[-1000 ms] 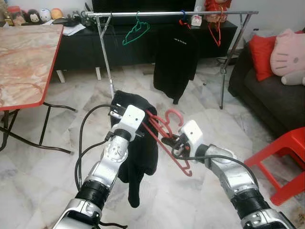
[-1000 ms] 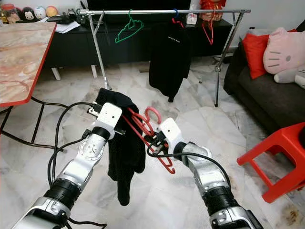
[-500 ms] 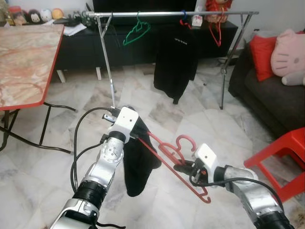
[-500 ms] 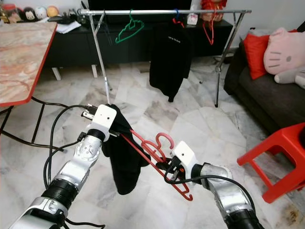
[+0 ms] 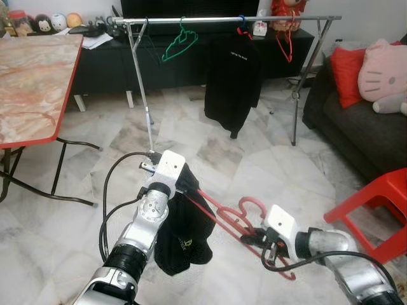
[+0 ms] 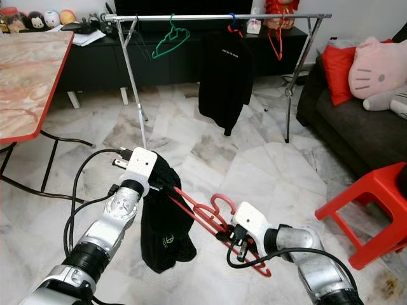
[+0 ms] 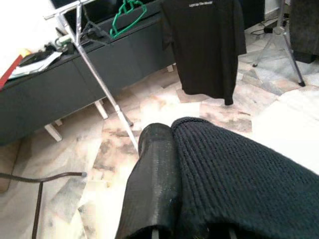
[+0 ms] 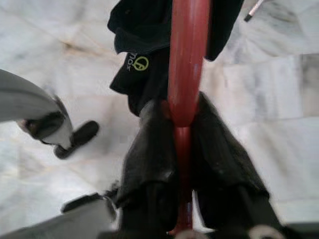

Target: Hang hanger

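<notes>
Left gripper [image 5: 184, 181] sits low in front of the robot, its fingers pinched on the black garment [image 5: 181, 235] where the cloth drapes over the upper end of the red hanger [image 5: 226, 219]; the wrist view shows one black finger [image 7: 154, 179] pressed tight against the knit. From there the hanger's long axis runs diagonally down and to the robot's right, with its hook curling upward near the middle, just beside the right gripper [image 5: 254, 240]. That gripper is clamped on the hanger's red bar, and the right wrist view shows both fingers [image 8: 149, 164] squeezing it from either side. The clothes rail [image 5: 222, 19] stands well ahead and above both arms, across the marble floor [image 5: 210, 146], with a green hanger [image 5: 178, 44] and a black T-shirt [image 5: 232, 82] already on it. The hook lies nearer the right arm, so that arm looks best placed to carry it up and forward to the rail, likely after the robot steps closer, since the rail seems beyond reach.
</notes>
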Robot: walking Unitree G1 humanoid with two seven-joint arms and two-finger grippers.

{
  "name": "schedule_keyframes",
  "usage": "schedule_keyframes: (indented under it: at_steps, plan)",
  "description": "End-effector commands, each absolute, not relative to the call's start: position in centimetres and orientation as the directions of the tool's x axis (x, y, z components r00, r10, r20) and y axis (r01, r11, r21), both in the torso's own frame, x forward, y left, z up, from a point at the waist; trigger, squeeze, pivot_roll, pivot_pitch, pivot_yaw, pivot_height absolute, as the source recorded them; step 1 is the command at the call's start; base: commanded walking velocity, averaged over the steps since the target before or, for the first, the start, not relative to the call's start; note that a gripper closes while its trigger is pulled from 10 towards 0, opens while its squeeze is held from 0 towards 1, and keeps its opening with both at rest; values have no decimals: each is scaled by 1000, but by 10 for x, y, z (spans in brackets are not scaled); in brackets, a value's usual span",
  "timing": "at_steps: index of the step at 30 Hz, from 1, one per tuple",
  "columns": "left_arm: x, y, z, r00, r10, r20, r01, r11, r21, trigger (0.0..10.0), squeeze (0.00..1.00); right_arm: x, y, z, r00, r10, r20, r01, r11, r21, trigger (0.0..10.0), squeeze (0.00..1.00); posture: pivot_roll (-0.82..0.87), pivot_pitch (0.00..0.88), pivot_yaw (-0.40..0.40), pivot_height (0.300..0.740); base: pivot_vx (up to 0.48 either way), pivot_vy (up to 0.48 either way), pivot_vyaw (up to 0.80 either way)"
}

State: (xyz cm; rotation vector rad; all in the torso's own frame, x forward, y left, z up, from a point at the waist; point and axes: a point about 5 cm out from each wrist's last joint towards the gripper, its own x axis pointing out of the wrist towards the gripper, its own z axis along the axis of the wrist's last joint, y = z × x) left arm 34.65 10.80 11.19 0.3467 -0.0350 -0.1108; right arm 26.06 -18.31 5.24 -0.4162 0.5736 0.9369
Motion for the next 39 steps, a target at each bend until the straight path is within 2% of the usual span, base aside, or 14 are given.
schedule_keyframes:
  at_steps: [1, 3, 6, 7, 9, 17, 19, 20, 22, 25, 29, 33, 35, 39]
  plan:
    - [358, 120, 146, 987, -40, 157, -10, 952, 307, 0, 0, 243, -199, 23, 397, 511, -763, -834, 548, -67, 0, 0, -147, 0, -63, 740, 0, 0, 0]
    - [358, 119, 146, 987, -63, 145, 15, 950, 312, 0, 0, 254, -206, 26, 495, 449, -744, -768, 627, -132, 0, 0, -147, 0, -63, 740, 0, 0, 0]
    - [357, 115, 144, 986, -105, 127, 59, 944, 324, 0, 0, 263, -209, 30, 572, 425, -702, -714, 679, -171, 0, 0, -145, 0, -64, 740, 0, 0, 0]
    - [357, 115, 144, 986, -105, 127, 59, 944, 324, 0, 0, 263, -209, 30, 572, 425, -702, -714, 679, -171, 0, 0, -145, 0, -64, 740, 0, 0, 0]
    - [353, 104, 140, 974, -203, 99, 160, 930, 331, 0, 0, 271, -204, 38, 630, 459, -626, -682, 713, -163, 0, 0, -144, 0, -64, 740, 0, 0, 0]
    - [341, 80, 124, 911, -413, -3, 383, 843, 378, 0, 0, 291, -200, 57, 745, 459, -484, -606, 769, -204, 0, 0, -139, 6, -64, 740, 0, 0, 0]
    - [340, 79, 122, 906, -422, -20, 398, 837, 376, 706, 0, 295, -199, 63, 763, 467, -447, -595, 778, -203, 0, 0, -139, 8, -65, 740, 0, 0, 0]
    - [340, 79, 122, 906, -422, -20, 398, 837, 376, 706, 0, 295, -199, 63, 763, 467, -447, -595, 778, -203, 0, 0, -139, 8, -65, 740, 0, 0, 0]
    - [339, 78, 120, 902, -430, -40, 413, 833, 368, 10000, 0, 296, -198, 67, 768, 484, -420, -594, 783, -184, 0, 0, -140, 12, -66, 740, 0, 0, 0]
    - [339, 78, 120, 902, -429, -40, 413, 834, 366, 10000, 0, 293, -197, 65, 730, 519, -443, -640, 748, -178, 0, 0, -141, 15, -66, 740, 0, 0, 0]
    - [340, 79, 121, 914, -404, -25, 385, 849, 362, 10000, 0, 281, -193, 57, 631, 580, -515, -733, 662, -153, 0, 0, -141, 15, -66, 740, 0, 0, 0]
    - [344, 82, 127, 933, -361, 5, 335, 872, 356, 10000, 0, 274, -195, 51, 570, 579, -583, -777, 610, -154, 0, 0, -145, 23, -67, 740, 0, 0, 0]
    - [347, 88, 135, 952, -304, 44, 271, 897, 349, 10000, 0, 267, -200, 44, 517, 546, -660, -818, 542, -193, 0, 0, -146, 28, -69, 740, 0, 0, 0]
    - [352, 96, 141, 971, -229, 70, 194, 922, 334, 10000, 0, 267, -204, 46, 511, 526, -680, -822, 529, -209, 0, 0, -147, 32, -67, 740, 0, 0, 0]
